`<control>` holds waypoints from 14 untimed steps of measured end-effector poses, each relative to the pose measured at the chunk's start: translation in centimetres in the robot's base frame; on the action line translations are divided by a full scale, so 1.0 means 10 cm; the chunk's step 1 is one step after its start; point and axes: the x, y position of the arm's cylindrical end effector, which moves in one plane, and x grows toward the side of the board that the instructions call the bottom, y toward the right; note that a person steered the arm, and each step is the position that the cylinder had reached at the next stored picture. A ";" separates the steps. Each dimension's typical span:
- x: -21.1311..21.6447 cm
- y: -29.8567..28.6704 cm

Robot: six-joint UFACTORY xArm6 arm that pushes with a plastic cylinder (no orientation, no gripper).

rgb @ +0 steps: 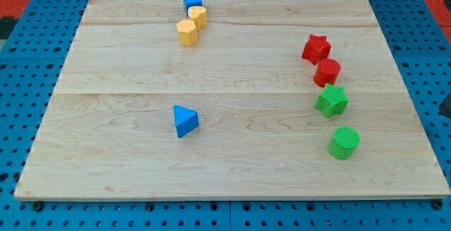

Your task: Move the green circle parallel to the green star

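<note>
1. Nearest the camera sits the green ribbed plastic circle block (344, 142), low at the view's right of the pale wooden desk (127, 160), close to its bottom edge.
2. Taking that green circle as the landmark: the green ribbed plastic star block (331, 101) lies just above it and slightly toward the view's left, near but apart, so the pair is stacked rather than side by side.
3. Farther above run a red plastic cylinder block (327, 72) and a red plastic star block (316, 48), forming one slanting column with the greens.
4. Well to the landmark's left rests a blue plastic triangle block (184, 120); far up-left cluster two yellow plastic blocks (192, 25) and a blue plastic cube block (192, 0).
5. The dark rod tip appears partly at the view's right edge, beside the desk; there are no fingers on this rig, so their state cannot be told.
6. Judging by this layout, the circle has not been brought level with the star.
</note>
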 end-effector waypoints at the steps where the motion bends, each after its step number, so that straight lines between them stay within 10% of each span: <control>1: 0.01 -0.05; 3: 0.76 -0.56; 5: 0.30 -2.13; 7: 0.92 -2.59; 9: 0.28 -2.67; 10: 1.03 -2.71; 12: 0.04 -2.83; 14: 0.64 -2.68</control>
